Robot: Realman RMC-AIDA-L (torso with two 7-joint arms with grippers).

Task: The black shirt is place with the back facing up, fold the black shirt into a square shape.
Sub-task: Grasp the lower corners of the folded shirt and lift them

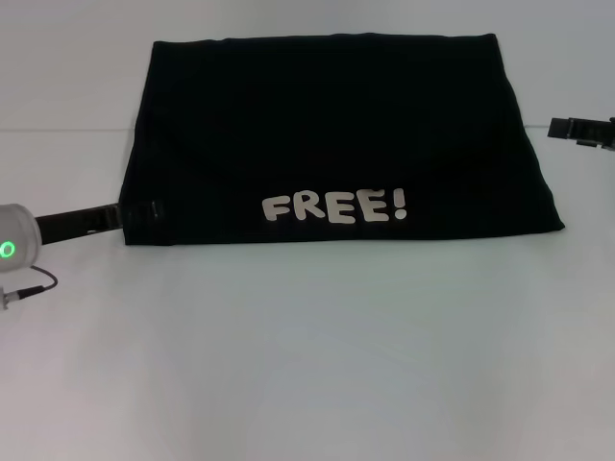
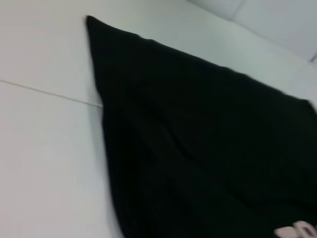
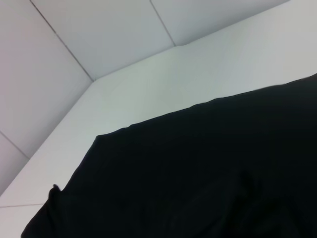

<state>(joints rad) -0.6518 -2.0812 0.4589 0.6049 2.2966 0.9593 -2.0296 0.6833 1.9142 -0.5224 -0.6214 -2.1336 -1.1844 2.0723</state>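
black shirt (image 1: 336,144) folded wide, long axis left-right | left gripper (image 1: 135,215) at its near-left corner, seemingly touching; grip unclear | right gripper (image 1: 577,130) off its right edge, grip unclear

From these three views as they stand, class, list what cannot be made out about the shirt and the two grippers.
- Left gripper: head view, fingertips merge with the black shirt at its left edge; grip unclear.
- Right gripper: head view, cut off by the frame's right edge.
- Sleeves and neckline: hidden in the folds in every view.
- FREE! print: left wrist view, cut off and blurred.
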